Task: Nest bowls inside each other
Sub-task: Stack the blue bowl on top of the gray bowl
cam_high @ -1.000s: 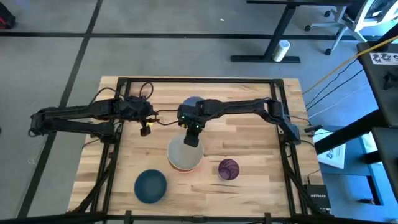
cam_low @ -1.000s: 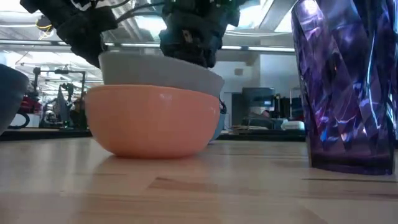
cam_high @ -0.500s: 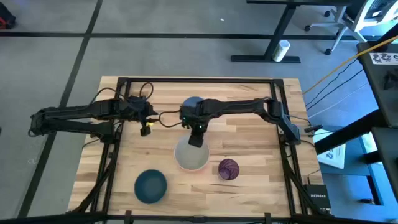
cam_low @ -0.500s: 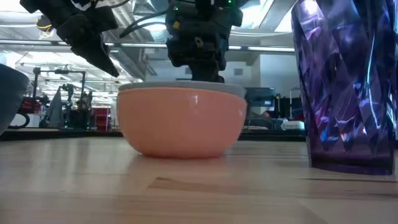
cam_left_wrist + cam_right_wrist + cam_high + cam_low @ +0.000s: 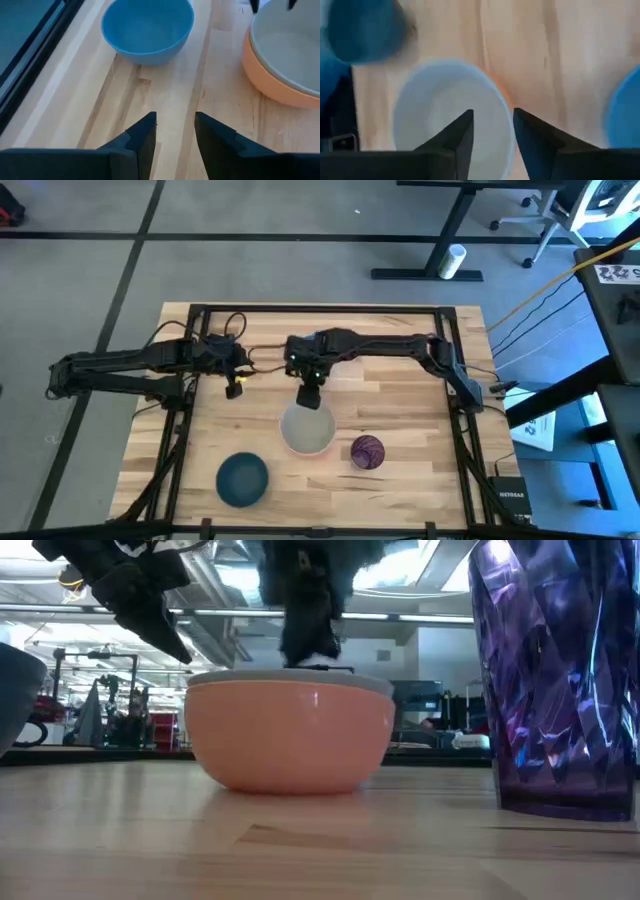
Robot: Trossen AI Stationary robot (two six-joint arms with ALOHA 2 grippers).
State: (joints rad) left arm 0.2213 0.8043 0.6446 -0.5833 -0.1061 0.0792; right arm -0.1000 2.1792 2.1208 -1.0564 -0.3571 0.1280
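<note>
Bench [image 5: 400, 395]: pale wood, workshop behind.
Grey bowl [image 5: 306, 430]: nested in orange bowl [image 5: 290, 735] — light, stiff, slippery; pinch the rim.
Right gripper [image 5: 310, 395]: released, just above.
Left gripper [image 5: 175, 132]: parted — idle.

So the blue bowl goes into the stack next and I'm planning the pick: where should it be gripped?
Grip the blue bowl by its thin rim, from above, one finger inside and one outside. It sits upright and open on the table, apart from the orange bowl, and its walls curve too wide for a side grasp.
</note>
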